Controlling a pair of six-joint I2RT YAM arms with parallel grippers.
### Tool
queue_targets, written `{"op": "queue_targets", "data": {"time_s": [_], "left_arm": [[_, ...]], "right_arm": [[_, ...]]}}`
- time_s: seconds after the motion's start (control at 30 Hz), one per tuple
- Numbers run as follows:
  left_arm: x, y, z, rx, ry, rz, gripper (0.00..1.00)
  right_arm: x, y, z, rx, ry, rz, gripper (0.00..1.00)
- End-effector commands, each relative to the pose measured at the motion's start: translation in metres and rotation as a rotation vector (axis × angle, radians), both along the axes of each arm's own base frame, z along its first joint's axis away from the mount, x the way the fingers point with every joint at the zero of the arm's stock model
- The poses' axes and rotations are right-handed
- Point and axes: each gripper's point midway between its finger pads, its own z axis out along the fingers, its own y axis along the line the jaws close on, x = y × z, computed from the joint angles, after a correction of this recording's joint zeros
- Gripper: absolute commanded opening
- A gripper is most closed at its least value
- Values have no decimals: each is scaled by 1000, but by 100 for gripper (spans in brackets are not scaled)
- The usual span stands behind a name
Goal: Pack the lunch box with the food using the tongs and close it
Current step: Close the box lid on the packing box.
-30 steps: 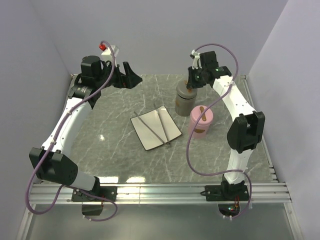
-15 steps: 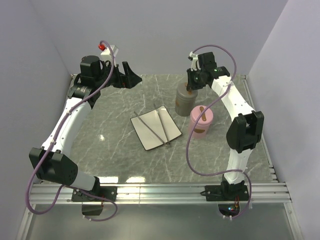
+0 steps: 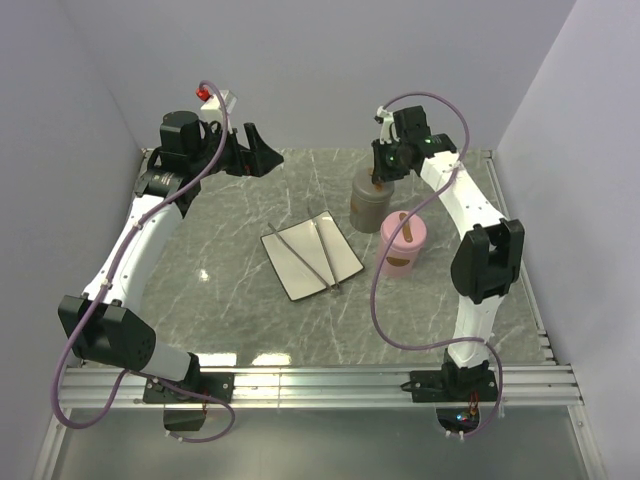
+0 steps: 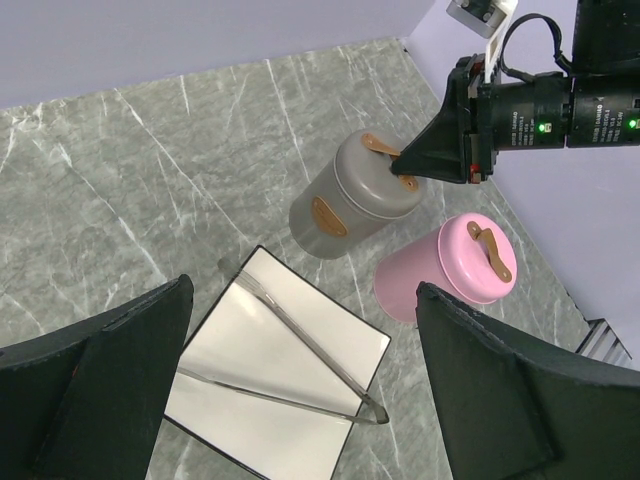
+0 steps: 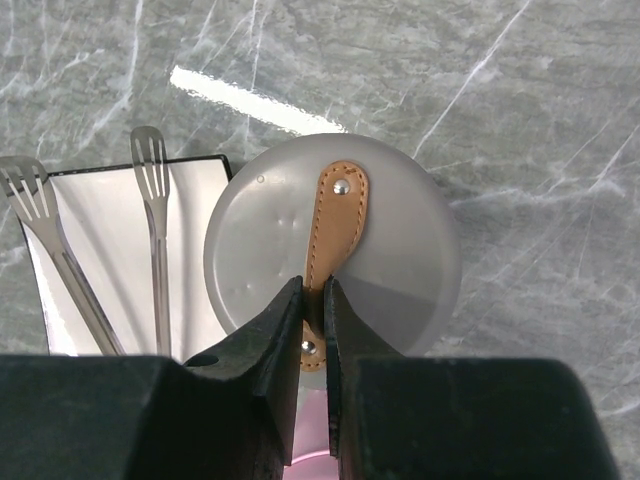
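The lunch box shows as two round tins: a grey one [image 3: 367, 207] with a tan strap [image 5: 336, 215] on its lid, and a pink one [image 3: 403, 246] just right of it. My right gripper [image 3: 379, 178] [image 5: 313, 300] is shut on the near end of the grey lid's strap. The thin silver tongs [image 3: 318, 256] [image 4: 300, 345] lie in a V on a white square plate [image 3: 347, 255]. My left gripper [image 3: 254, 154] [image 4: 305, 290] hangs open high at the back left, holding nothing. No food shows in any view.
The plate [image 4: 255, 350] sits mid-table, left of both tins, with the tongs' joined end over its near edge. Grey marble table [image 3: 230, 290] spreads around it. Walls close in at the back and both sides.
My right wrist has lowered slightly over the grey tin, still gripping the strap. The left arm, tongs and plate have not moved.
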Motion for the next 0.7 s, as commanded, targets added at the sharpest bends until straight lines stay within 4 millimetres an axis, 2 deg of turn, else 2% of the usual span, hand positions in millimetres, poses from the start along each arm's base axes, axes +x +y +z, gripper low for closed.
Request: {"op": "queue_targets", "data": {"time_s": [0.0,0.37,0.47,0.57,0.67], "left_arm": [[-1,-1,11,-14,-33,-10,99],[6,-5,-6,-19,2,-29,99],[10,-6,-10,-18,15,-33,99],[11,-9,-13,-22,21,-46,99],[11,-12,-18,-33,31,-68,99]], "right_arm": [[0,5,-10,-13,16,14,0],[-15,8,-37,-15,69,32,0],[-16,8,-39,-13,77,35,0],[-16,11,-33,-4,71,48,0],[-15,14,-18,14,38,61,20]]}}
